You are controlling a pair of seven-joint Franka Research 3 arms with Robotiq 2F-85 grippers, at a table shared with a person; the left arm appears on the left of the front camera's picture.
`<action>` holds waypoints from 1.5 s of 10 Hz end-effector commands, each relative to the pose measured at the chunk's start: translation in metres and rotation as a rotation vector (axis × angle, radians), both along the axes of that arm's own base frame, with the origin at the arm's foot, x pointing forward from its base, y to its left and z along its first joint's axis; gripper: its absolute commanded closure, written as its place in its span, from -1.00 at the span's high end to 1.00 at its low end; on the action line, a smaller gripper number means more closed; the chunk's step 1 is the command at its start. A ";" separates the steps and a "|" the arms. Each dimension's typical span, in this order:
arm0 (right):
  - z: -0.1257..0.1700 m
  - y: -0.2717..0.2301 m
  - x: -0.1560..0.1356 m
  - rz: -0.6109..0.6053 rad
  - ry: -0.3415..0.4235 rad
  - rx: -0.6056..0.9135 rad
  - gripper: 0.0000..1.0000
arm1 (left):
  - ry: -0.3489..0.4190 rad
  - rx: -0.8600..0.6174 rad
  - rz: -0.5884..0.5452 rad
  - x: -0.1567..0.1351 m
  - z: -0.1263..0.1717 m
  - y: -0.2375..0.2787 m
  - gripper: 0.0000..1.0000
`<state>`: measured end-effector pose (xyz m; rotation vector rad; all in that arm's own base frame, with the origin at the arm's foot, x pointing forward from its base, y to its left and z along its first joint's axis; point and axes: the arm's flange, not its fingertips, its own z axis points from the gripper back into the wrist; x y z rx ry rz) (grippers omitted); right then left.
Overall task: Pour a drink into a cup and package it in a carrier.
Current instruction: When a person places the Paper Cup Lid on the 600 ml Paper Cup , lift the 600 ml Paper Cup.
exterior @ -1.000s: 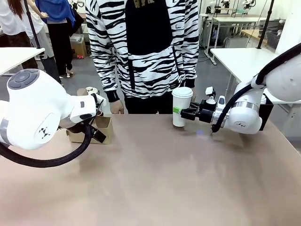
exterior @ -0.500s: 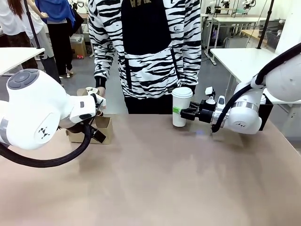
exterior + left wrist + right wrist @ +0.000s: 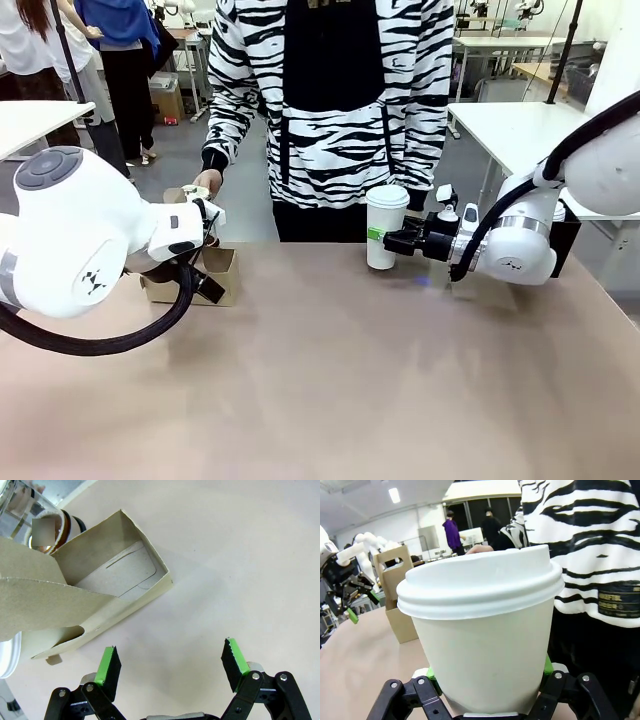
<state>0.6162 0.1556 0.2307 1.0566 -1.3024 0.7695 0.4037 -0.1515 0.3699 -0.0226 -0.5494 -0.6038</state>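
**A:** What has moved since a second ago?

**B:** Only the person (image 3: 340, 100). They have slid toward 3 o'clock, and their hand (image 3: 207, 183) has come up from the table's far edge to hang just behind the carrier (image 3: 215, 270). Both my arms sit where they were.

**A:** And your right pincer?

**B:** My right pincer (image 3: 388, 238) comes in sideways from 3 o'clock and is pinching the cup (image 3: 386, 215) about midway up its wall. One green pad (image 3: 375, 234) shows on the near side.

**A:** Where is the cup?

**B:** At 1 o'clock on the table (image 3: 330, 380), near the far edge. It is upright, just in front of the person, with a white lid (image 3: 480, 580) on top. I cannot tell whether its base touches the table.

**A:** The left one?

**B:** My left pincer (image 3: 171, 652) is spread wide, with only bare table between its pads. In my left wrist view the carrier lies at 10 o'clock from it, near but apart.

**A:** And the carrier itself?

**B:** It is brown card, at 10 o'clock on the table. The slot I look into shows its bare floor. Past its far corner, at 11 o'clock, stands a clear vessel (image 3: 25, 510). I cannot tell what it holds.
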 end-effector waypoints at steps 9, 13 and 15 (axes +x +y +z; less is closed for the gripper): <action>0.221 -0.045 -0.104 0.062 -0.006 -0.021 0.60 | 0.000 -0.002 -0.001 0.000 0.000 0.000 1.00; 0.257 -0.043 -0.153 0.084 -0.053 -0.016 0.60 | 0.000 -0.002 -0.001 0.000 0.000 0.000 1.00; 0.254 -0.040 -0.149 0.067 -0.078 -0.034 0.60 | 0.000 -0.002 -0.001 0.000 0.000 0.000 1.00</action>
